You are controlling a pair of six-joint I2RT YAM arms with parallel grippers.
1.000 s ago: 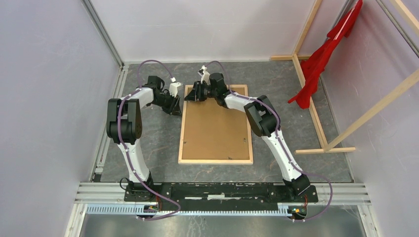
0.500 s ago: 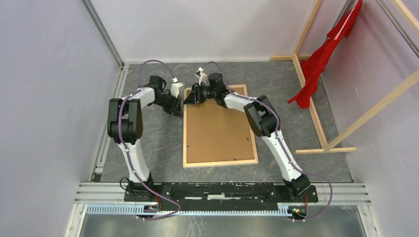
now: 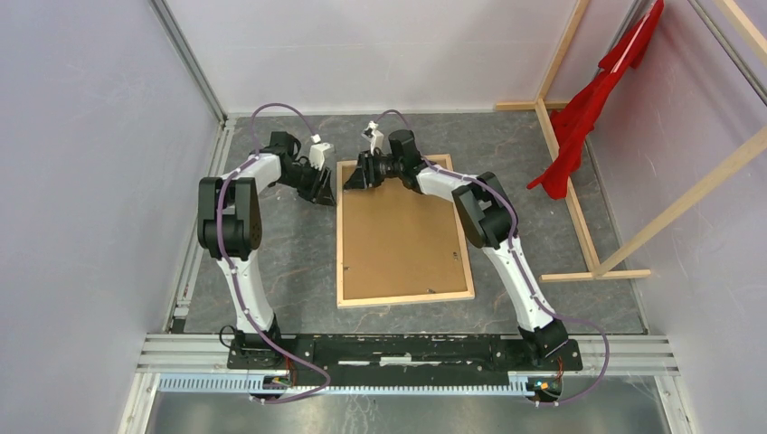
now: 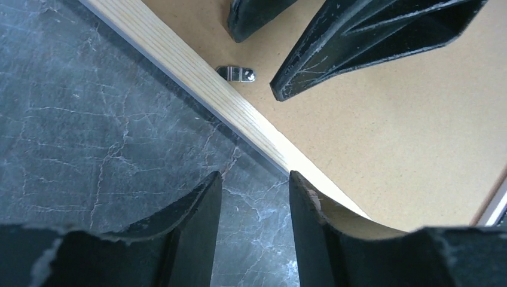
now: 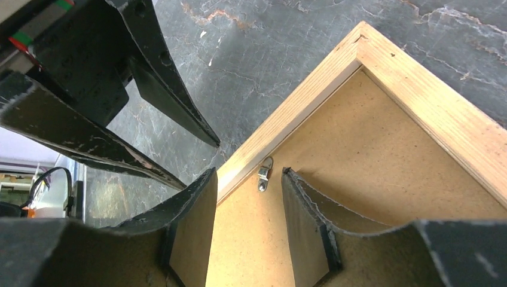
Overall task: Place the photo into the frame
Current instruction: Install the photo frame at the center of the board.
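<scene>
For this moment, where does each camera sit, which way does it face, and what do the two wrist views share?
Top external: above and behind the bases, facing down at the table; both arms whole, the frame back up.
Left wrist: over the frame's left edge, facing down; left pincer below, right pincer above.
Right wrist: over the frame's far-left corner, facing down; right pincer below, left pincer upper left.
Shared: both wrist views show the metal clip on the backing board.
</scene>
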